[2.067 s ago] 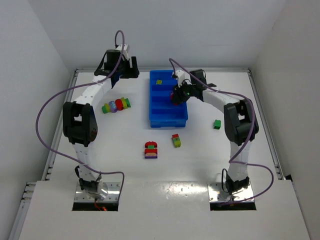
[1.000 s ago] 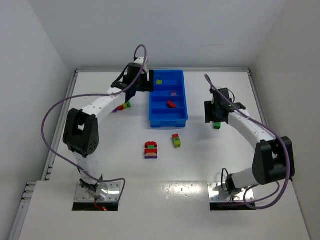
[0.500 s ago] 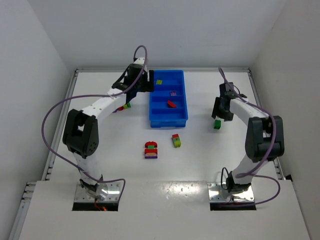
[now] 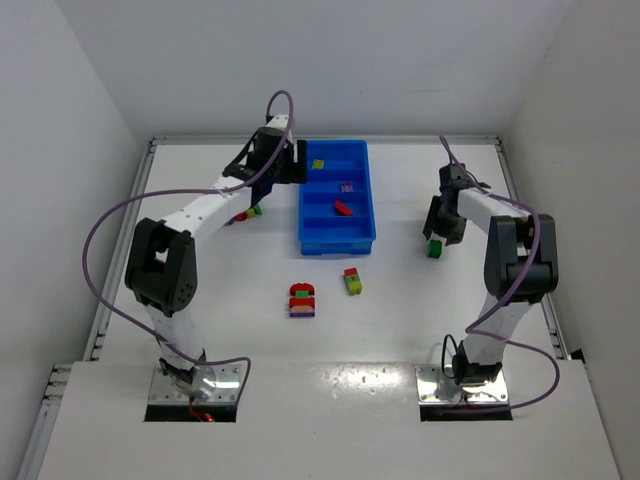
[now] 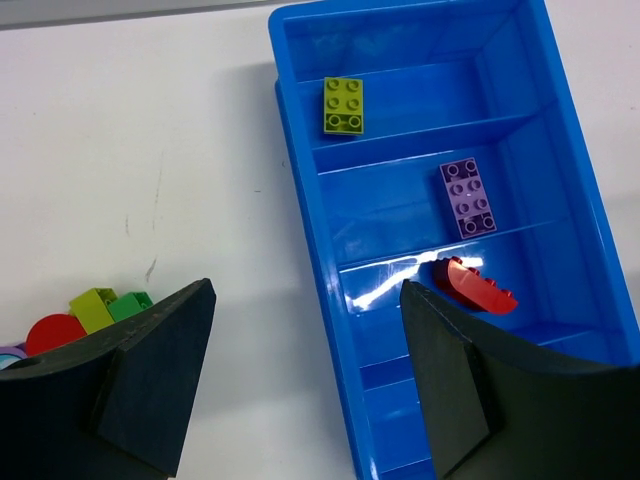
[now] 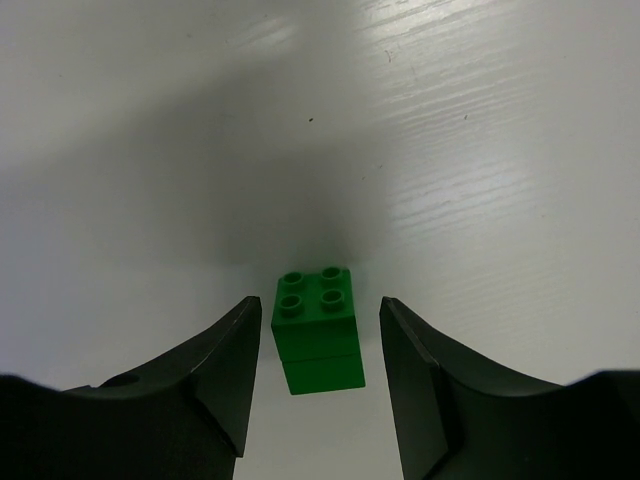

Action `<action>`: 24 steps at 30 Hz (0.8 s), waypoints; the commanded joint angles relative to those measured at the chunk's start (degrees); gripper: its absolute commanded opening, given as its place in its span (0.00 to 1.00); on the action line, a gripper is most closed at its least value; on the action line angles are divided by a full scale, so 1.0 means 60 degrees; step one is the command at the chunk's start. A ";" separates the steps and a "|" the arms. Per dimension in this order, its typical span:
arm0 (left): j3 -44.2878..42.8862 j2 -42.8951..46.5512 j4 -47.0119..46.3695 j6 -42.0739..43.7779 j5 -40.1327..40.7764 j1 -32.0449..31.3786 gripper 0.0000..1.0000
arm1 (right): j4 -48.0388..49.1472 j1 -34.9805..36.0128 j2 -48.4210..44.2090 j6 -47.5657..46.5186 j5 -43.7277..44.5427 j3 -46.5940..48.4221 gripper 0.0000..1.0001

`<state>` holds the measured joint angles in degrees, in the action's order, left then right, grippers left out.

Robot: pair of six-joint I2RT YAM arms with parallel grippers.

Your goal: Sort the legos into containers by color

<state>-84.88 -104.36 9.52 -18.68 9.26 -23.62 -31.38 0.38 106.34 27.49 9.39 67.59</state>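
The containers are four compartments of one long blue tray (image 4: pixel 303 200) (image 5: pixel 300 200). From the far end they hold a yellow-green lego (image 4: pixel 318 164) (image 5: pixel 343 105), a purple one (image 4: pixel 347 186) (image 5: pixel 467 197) and a red one (image 4: pixel 343 208) (image 5: pixel 476 286). A green lego (image 4: pixel 434 248) (image 6: pixel 318 330) stands on the table right of the tray. My right gripper (image 4: pixel 437 238) (image 6: pixel 318 315) straddles it, open, with a narrow gap on each side. My left gripper (image 4: pixel 290 170) (image 5: pixel 307 295) hangs open over the tray's left wall, holding nothing.
A red and purple cluster (image 4: pixel 302 300) and a red and yellow-green piece (image 4: pixel 352 281) lie in front of the tray. Another multicoloured cluster (image 4: pixel 245 212) (image 5: pixel 100 305) lies left of the tray, partly hidden under my left arm.
The right gripper left a red lego in the tray, swung right and came down over the green lego, its jaws narrowing. The left arm moved to the tray's left side, then stayed still.
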 commanded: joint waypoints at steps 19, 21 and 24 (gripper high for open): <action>-0.0472 -0.0332 -0.0268 0.0153 -0.0180 0.0274 0.81 | -0.0030 -0.0049 0.0425 -0.0318 -0.0144 0.0469 0.34; -0.0472 -0.0332 -0.0268 0.0154 -0.0180 0.0274 0.81 | -0.0030 -0.0049 0.0425 -0.0405 -0.0144 0.0468 0.32; -0.0472 -0.0332 -0.0268 0.0154 -0.0399 0.0274 0.80 | -0.0030 -0.0049 0.0425 -0.0406 -0.0245 0.0380 0.09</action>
<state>-85.45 -106.21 9.58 -18.28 8.16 -22.52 -31.81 0.38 108.38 25.50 8.49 69.06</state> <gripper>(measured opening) 0.801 0.359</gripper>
